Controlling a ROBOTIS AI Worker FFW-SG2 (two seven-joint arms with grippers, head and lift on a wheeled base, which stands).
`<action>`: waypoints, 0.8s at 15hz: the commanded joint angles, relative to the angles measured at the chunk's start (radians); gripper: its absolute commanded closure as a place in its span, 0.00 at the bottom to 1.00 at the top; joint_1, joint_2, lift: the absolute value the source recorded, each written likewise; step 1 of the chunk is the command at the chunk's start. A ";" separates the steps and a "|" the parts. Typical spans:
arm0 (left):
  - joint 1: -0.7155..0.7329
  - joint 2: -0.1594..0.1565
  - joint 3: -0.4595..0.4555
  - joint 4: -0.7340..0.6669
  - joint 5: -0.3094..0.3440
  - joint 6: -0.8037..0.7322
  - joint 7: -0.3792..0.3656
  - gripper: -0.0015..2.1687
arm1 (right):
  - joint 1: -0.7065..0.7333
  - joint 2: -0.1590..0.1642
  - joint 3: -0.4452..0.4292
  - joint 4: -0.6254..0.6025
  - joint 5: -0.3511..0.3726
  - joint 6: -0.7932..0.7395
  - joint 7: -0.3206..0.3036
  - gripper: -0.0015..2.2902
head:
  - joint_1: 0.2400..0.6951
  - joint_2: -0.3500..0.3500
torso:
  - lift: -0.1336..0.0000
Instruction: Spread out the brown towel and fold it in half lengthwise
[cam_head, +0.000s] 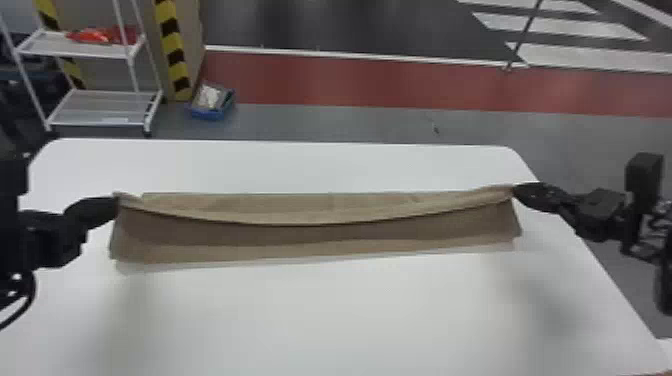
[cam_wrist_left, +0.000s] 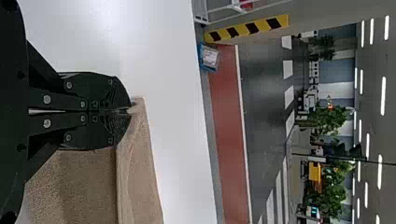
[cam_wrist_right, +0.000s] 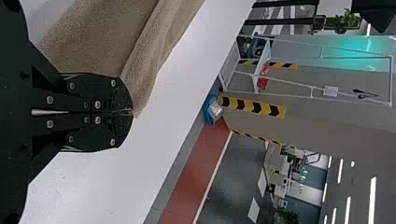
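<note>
Your brown towel (cam_head: 310, 235) stretches between the two sets of fingers, over the white table (cam_head: 325, 310). Its held edge runs from one set to the other and sags in the middle. A strip of cloth shows beyond that edge, and the broader face drops from it toward your side, with a lower border near the tabletop.

At one end, your left gripper (cam_head: 116, 204) has its fingers pressed together on a corner; in the left wrist view, the cloth comes out right at the tips. At the other end, your right gripper (cam_head: 515, 190) pinches the opposite corner just as tightly, the tips closed over the very end of the towel.

The tabletop reaches past both sets of fingers on the far side and comes back toward you on the near side. Farther out, past the table's far edge, a blue bin (cam_head: 212, 114) sits on the floor, ahead of the left fingers and somewhat inward. A white rack (cam_head: 95, 107) stands beyond those same fingers, with a red-orange item (cam_head: 100, 35) on its upper shelf, beside a yellow-and-black striped edge (cam_head: 172, 47).
</note>
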 joint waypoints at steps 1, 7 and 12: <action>-0.043 0.004 -0.035 0.050 -0.016 -0.009 0.012 0.67 | -0.018 0.000 0.016 0.023 0.009 0.000 -0.018 0.53 | 1.00 0.30 | 0.07; -0.130 0.004 -0.089 0.177 -0.037 -0.074 0.039 0.67 | -0.059 0.007 0.105 0.089 0.028 -0.009 -0.102 0.52 | 1.00 0.30 | 0.07; -0.152 0.004 -0.105 0.238 -0.086 -0.092 0.068 0.67 | -0.070 0.029 0.114 0.113 0.032 -0.018 -0.199 0.52 | 1.00 0.32 | 0.07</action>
